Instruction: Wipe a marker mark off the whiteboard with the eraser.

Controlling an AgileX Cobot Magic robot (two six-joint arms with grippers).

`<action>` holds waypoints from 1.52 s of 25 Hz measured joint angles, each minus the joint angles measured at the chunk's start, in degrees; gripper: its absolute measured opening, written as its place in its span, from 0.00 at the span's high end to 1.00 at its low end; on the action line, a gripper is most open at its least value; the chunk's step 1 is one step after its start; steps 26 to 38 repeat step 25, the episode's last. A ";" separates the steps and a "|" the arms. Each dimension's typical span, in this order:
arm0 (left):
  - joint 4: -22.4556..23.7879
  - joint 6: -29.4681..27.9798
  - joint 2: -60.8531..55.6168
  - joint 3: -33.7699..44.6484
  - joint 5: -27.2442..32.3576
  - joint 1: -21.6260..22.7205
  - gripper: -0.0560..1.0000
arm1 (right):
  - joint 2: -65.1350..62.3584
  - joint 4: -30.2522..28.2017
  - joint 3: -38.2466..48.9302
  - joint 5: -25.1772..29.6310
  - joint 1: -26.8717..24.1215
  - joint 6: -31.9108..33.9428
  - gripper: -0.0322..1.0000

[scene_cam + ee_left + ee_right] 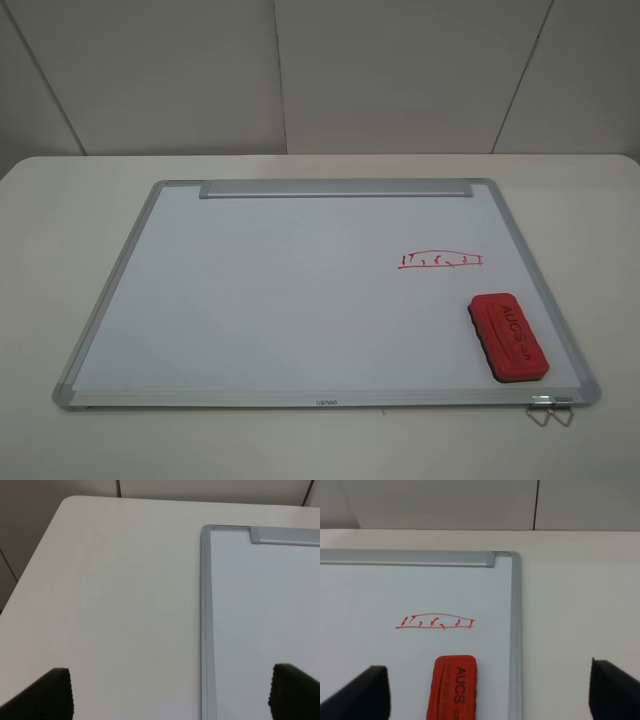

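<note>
Both pincers gaped empty; eraser [507, 337] sat near whiteboard [250, 320] edge, so a sloppy grab risked knocking it off.

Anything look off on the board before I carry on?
Nothing is spilled or damaged. The eraser lies skewed on the whiteboard near its right frame, and a metal clip sticks out from the front edge.

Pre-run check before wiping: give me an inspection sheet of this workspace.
Surface: white table.
Job's things: whiteboard lies flat; eraser rests on it near its right corner, apart from a wide red sketch with ticks; no box-shaped mark seen.
Clutter: metal clips at the board's near edge.
Grippers: left end effector and right end effector open, holding nothing.
Cables: nothing seen.
Surroundings: pale wall panels.
</note>
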 joint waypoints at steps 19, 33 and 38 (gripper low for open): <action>0.00 0.00 0.00 0.00 0.00 0.00 0.21 | 0.00 0.00 0.00 0.00 0.00 0.00 0.28; 0.00 0.00 0.00 0.00 0.00 0.00 0.21 | 0.00 0.00 0.00 0.00 0.00 0.00 0.28; 0.00 0.00 0.00 0.00 0.00 0.00 0.21 | 0.00 0.00 0.00 0.00 0.00 0.00 0.28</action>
